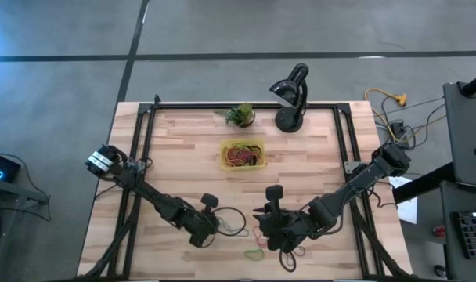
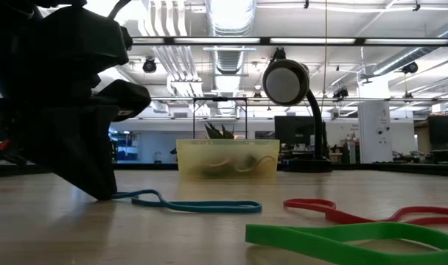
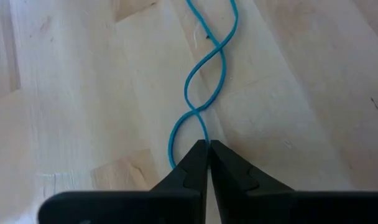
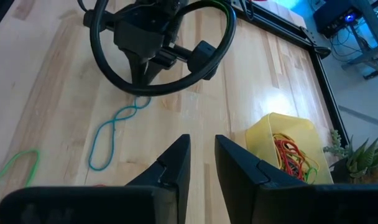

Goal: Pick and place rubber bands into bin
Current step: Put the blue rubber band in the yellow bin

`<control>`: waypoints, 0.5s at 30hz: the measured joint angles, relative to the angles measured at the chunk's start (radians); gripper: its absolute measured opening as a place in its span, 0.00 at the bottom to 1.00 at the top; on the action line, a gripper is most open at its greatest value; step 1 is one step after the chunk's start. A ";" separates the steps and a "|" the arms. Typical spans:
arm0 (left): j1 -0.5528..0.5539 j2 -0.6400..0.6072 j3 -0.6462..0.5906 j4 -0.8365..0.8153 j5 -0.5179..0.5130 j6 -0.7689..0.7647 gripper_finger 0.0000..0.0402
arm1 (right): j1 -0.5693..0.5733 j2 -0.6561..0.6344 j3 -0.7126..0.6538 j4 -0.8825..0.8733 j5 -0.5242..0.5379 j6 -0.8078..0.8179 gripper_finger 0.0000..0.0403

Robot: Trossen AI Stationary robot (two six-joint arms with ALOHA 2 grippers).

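A blue rubber band [image 3: 204, 81], twisted into a figure eight, lies on the wooden table near its front middle. My left gripper [image 3: 207, 144] is shut on the band's near end, its tips down at the table [image 2: 102, 193]. My right gripper [image 4: 201, 146] hangs above the table to the right of it, open with nothing between its fingers. A green band [image 1: 255, 253] and a red band [image 2: 342, 212] lie flat near the front edge. The yellow bin [image 1: 224, 154] stands at the table's middle back with several coloured bands inside [image 4: 291, 155]. My left gripper pinches one strand of the blue band at its near end [image 3: 203, 135] between its two fingertips; the other strand [image 3: 171, 155] passes beside one finger. The fingers slant down from the table's left. The band lies slack on the table.
A small potted plant [image 1: 240, 115] and a black desk lamp [image 1: 291, 98] stand behind the bin at the far edge. A dark loop [image 4: 105, 59] curves around the left hand; cable or ring, I cannot tell. Black frame rails [image 1: 144, 133] run along both sides.
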 joint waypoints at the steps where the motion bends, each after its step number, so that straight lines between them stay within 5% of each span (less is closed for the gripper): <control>1: 0.000 0.000 -0.001 0.000 0.004 0.000 0.02 | 0.000 0.000 0.000 0.000 0.000 0.000 0.17; 10: 0.005 0.000 -0.011 -0.001 0.006 -0.002 0.21 | 0.000 0.000 0.000 0.001 0.000 0.000 0.17; 15: 0.037 0.000 -0.011 -0.025 0.085 -0.056 0.23 | 0.000 0.000 0.000 0.002 0.000 0.000 0.17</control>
